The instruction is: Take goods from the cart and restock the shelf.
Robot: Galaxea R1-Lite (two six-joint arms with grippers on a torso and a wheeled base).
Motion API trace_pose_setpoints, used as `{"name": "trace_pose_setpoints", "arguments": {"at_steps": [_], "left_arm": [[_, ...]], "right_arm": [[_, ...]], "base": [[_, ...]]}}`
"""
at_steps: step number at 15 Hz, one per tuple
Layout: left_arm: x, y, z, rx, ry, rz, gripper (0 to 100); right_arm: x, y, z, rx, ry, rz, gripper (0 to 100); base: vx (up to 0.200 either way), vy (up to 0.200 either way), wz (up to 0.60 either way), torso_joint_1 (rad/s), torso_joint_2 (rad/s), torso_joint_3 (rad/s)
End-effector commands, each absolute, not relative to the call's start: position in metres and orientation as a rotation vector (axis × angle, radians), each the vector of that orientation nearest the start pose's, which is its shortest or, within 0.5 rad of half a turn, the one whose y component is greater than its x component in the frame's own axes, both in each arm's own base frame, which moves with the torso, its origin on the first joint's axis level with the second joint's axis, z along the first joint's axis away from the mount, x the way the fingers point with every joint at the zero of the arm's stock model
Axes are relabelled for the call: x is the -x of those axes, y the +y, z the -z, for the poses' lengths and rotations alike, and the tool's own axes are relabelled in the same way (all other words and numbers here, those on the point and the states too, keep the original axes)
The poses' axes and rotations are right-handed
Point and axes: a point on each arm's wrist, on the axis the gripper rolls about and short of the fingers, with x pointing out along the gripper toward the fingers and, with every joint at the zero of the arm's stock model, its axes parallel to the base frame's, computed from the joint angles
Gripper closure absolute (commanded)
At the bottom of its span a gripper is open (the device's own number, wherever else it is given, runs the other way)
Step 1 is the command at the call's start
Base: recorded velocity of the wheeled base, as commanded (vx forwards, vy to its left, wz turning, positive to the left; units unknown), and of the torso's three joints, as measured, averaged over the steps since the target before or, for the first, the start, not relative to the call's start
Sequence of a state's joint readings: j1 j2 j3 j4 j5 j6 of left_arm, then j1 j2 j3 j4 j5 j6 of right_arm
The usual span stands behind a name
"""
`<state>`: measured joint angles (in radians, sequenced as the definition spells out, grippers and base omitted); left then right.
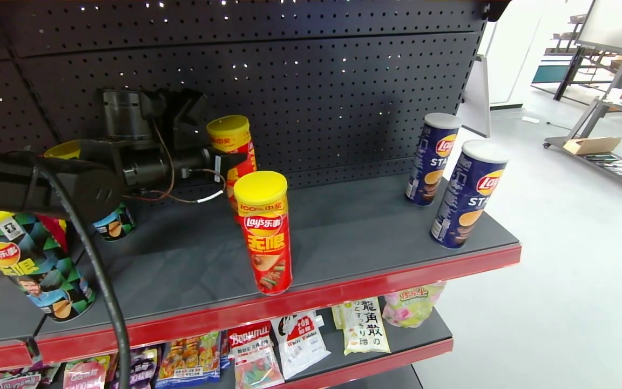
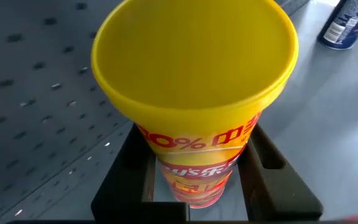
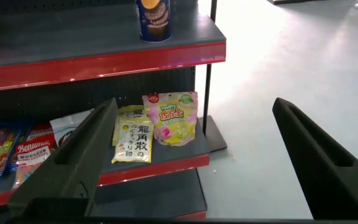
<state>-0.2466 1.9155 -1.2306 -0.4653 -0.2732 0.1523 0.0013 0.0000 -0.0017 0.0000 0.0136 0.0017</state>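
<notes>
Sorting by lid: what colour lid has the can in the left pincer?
Yellow lid on the can; best in left wrist view.

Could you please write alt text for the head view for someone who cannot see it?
The left gripper holds a yellow-lidded red can upright at the back of a dark shelf. A matching can stands near its front edge, two blue cans to the right, and snack bags lie on the shelf below.

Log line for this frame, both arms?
left gripper: shut on red can, rear of shelf | right gripper: open, empty | front can: upright
</notes>
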Motion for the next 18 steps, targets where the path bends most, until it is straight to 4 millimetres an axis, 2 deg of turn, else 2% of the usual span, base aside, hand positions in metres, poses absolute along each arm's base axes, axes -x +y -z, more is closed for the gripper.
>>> {"name": "trace_pose_setpoints", "arguments": {"at_steps": [1, 11, 18], "left_arm": [[-0.382, -0.108, -0.199, -0.146, 0.194, 0.547, 100], [-0.393, -0.127, -0.195, -0.153, 0.156, 0.585, 100], [-0.394, -0.129, -0.191, -0.153, 0.168, 0.588, 100]], "right_arm": [[0.023, 0.000, -0.076, -0.002, 0.000, -0.015, 0], [0.023, 0.000, -0.076, -0.002, 0.000, -0.015, 0], [0.023, 0.000, -0.076, -0.002, 0.000, -0.015, 0]], "base": [[0.000, 0.000, 0.00, 0.000, 0.00, 0.000], [0.000, 0.000, 0.00, 0.000, 0.00, 0.000], [0.000, 0.000, 0.00, 0.000, 0.00, 0.000]]}}
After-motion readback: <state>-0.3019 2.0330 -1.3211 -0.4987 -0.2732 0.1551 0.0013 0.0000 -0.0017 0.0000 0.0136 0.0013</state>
